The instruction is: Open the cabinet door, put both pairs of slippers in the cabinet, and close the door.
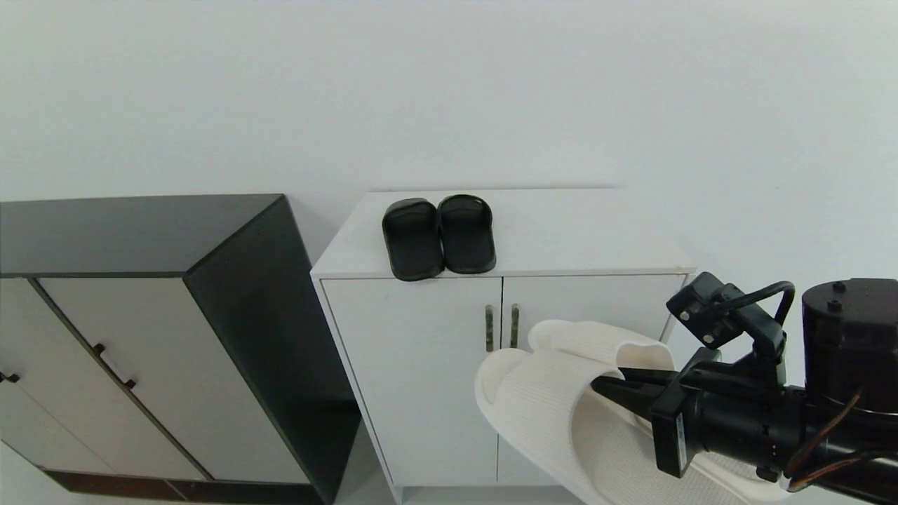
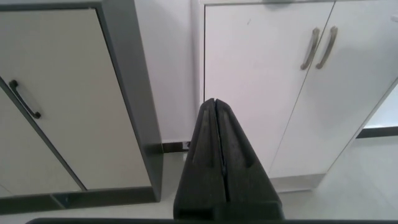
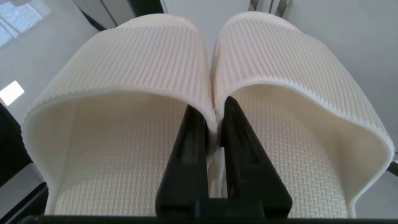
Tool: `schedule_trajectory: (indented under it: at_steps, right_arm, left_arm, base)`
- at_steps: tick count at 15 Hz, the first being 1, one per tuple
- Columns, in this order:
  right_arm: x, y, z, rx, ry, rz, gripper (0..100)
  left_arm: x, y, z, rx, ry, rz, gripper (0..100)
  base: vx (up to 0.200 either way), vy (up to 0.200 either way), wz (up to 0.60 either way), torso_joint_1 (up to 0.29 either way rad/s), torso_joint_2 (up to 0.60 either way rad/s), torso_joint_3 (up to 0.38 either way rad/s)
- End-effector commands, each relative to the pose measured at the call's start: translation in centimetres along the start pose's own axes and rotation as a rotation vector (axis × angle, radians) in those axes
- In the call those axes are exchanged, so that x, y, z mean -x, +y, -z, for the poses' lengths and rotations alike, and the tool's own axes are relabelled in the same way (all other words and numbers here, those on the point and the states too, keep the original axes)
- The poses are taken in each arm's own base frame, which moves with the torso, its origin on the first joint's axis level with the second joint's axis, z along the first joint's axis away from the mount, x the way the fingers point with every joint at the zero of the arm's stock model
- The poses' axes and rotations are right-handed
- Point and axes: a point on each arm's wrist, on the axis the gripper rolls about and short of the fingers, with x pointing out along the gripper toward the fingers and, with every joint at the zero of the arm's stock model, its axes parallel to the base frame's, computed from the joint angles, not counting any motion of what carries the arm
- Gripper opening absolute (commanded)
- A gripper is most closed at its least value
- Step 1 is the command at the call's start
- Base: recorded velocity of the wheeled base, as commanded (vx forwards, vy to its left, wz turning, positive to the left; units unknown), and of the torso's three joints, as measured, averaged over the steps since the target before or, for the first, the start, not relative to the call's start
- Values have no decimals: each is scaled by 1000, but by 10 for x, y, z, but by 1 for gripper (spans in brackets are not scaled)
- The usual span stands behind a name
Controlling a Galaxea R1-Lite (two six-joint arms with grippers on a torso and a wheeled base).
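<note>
Jaws of the right gripper (image 3: 214, 115) are clamped on the white slippers (image 3: 143, 68), pinching the touching inner edges of the 2 straps together, with 1 finger (image 3: 186, 149) inside each slipper. In the head view the pair hangs in the air in front of the white cabinet (image 1: 421, 365), toes toward its right door, just below the 2 handles (image 1: 501, 327). Both doors are closed. The black slippers (image 1: 438, 237) lie side by side on the cabinet's top, near its front edge, above the left door. The left gripper (image 2: 215, 124) has its fingers pressed together with nothing between them; it sits low, facing the gap between the white cabinet and the dark cabinet (image 2: 124, 93) beside it.
</note>
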Motion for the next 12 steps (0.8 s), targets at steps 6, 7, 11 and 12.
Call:
schedule_trajectory:
  at_steps: [6, 7, 11, 12]
  right_arm:
    - [-4, 0, 6, 1, 28, 0, 0]
    - [-5, 0, 8, 1, 35, 1, 0]
    - [-6, 0, 8, 0, 39, 0, 0]
    - [-4, 0, 7, 2, 33, -2, 0]
  left_arm:
    - [0, 0, 0, 3, 1, 0, 0]
    - [0, 0, 0, 3, 1, 0, 100]
    - [0, 0, 0, 3, 1, 0, 100]
    - [0, 0, 0, 3, 1, 0, 100]
  base:
    - [0, 0, 0, -208, 531, 315]
    - [0, 0, 0, -188, 505, 320]
    - [0, 0, 0, -170, 494, 320]
    - [0, 0, 0, -154, 471, 320]
